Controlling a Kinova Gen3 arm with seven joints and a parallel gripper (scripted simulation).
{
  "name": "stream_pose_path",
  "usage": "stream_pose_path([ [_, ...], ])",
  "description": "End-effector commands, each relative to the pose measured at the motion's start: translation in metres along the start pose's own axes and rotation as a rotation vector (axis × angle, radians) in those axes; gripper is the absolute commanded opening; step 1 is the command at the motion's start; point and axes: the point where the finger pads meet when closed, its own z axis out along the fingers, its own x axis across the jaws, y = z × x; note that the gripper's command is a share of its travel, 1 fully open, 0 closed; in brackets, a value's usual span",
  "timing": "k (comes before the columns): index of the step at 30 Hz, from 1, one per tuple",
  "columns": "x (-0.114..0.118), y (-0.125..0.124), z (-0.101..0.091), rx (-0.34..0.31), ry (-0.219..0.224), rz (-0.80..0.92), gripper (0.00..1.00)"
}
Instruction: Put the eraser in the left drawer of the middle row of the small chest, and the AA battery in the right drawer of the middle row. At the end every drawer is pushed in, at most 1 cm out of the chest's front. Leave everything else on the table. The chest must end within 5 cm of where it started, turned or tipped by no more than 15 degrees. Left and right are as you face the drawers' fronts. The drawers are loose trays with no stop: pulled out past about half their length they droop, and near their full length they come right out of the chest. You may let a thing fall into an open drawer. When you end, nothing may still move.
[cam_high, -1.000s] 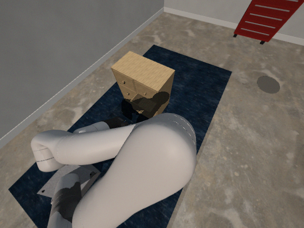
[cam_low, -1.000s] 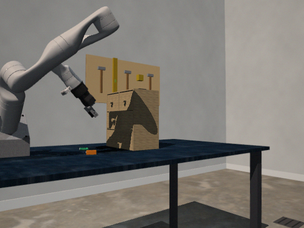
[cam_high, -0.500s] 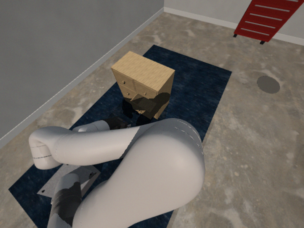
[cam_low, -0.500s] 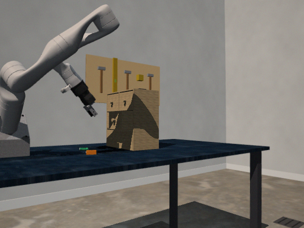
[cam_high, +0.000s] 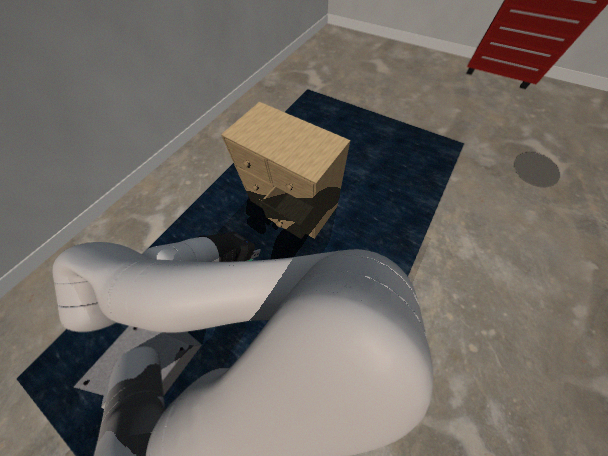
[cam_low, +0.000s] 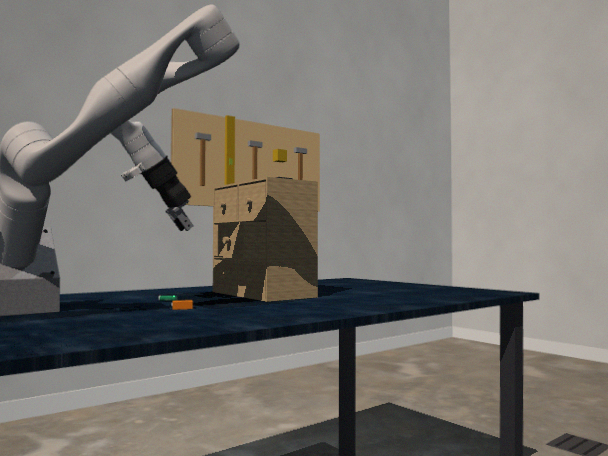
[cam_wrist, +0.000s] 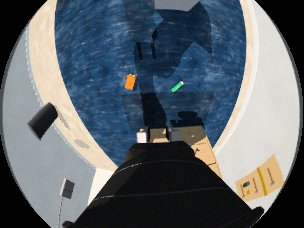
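Observation:
The small wooden chest (cam_low: 267, 239) stands on the dark blue table top and also shows in the top view (cam_high: 287, 167). In its middle row the right drawer (cam_high: 287, 206) looks pulled out a little, in shadow. The orange eraser (cam_low: 182, 304) and the green AA battery (cam_low: 167, 297) lie on the table in front of the chest, close together. Both also show in the wrist view, the eraser (cam_wrist: 130, 82) and the battery (cam_wrist: 176, 86). My gripper (cam_low: 182, 222) (cam_wrist: 157, 131) hangs in the air in front of the drawers, at about middle-row height, well above both things. It is open and empty.
A tool board (cam_low: 245, 155) with hammers hangs on the wall behind the chest. My arm's base (cam_low: 27, 285) stands at the table's left end. My own arm (cam_high: 280, 345) hides much of the table in the top view.

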Motion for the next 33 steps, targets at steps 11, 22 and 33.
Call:
stream_pose_path([
  [11, -0.001, 0.004, -0.008, 0.044, 0.000, 0.010, 0.67],
  [22, -0.001, 0.005, -0.019, 0.112, 0.001, 0.010, 0.67],
  [33, -0.001, 0.005, -0.031, 0.188, 0.001, 0.011, 0.67],
])
